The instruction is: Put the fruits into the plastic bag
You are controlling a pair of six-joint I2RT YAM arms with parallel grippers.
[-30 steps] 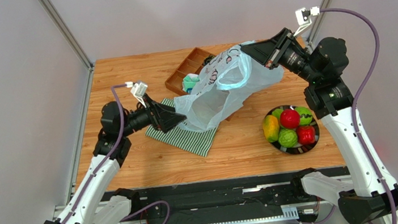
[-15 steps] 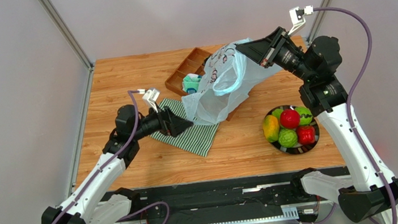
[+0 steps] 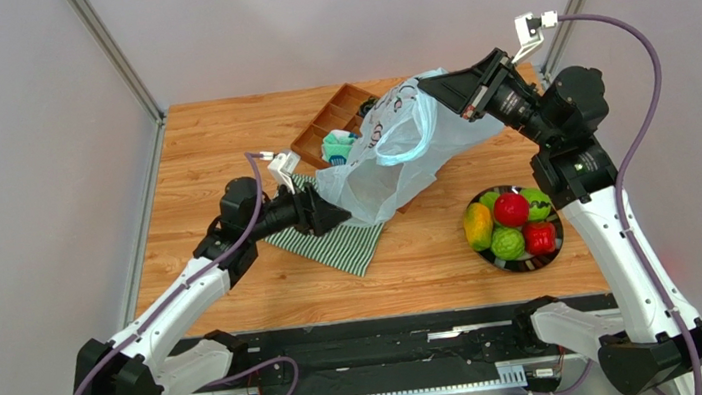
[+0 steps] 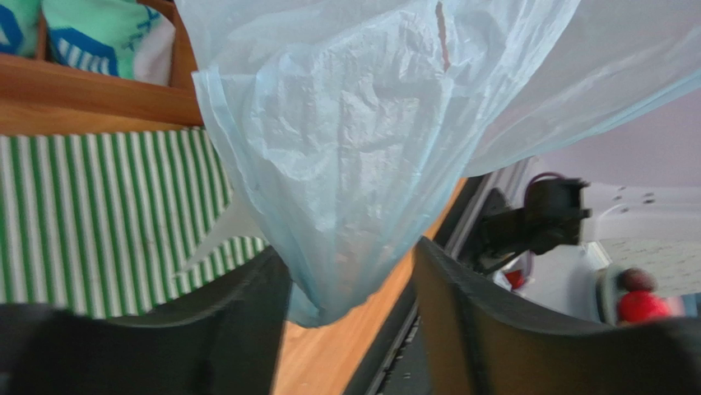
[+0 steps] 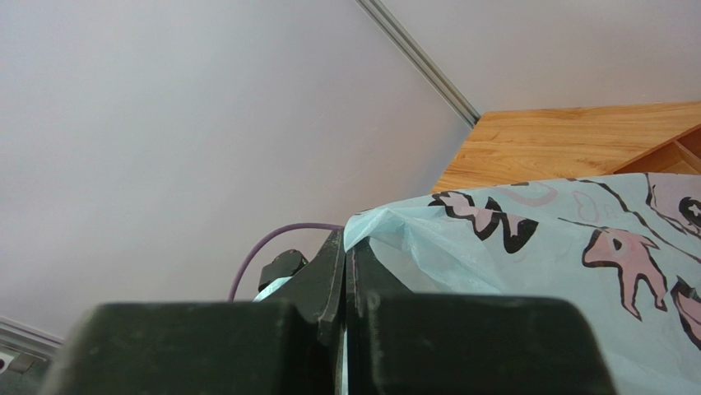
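Observation:
The pale-blue plastic bag (image 3: 390, 152) with pink-and-black print hangs lifted over the table's middle. My right gripper (image 3: 428, 90) is shut on its upper edge (image 5: 387, 226) and holds it up. My left gripper (image 3: 335, 216) is open at the bag's lower left end; a hanging fold of the bag (image 4: 345, 206) lies between its two fingers. The fruits (image 3: 511, 223), red, green and one yellow-orange, lie in a dark bowl (image 3: 519, 264) at the right, away from both grippers.
A green-and-white striped cloth (image 3: 330, 242) lies under the left gripper and also shows in the left wrist view (image 4: 99, 206). A wooden compartment tray (image 3: 328, 122) holding teal socks (image 3: 336, 145) stands behind the bag. Metal frame posts stand at the table's far corners.
My left arm has reached forward and right over the striped cloth until its open fingers straddle the bag's lower end. My right gripper kept holding the bag up and stayed almost still.

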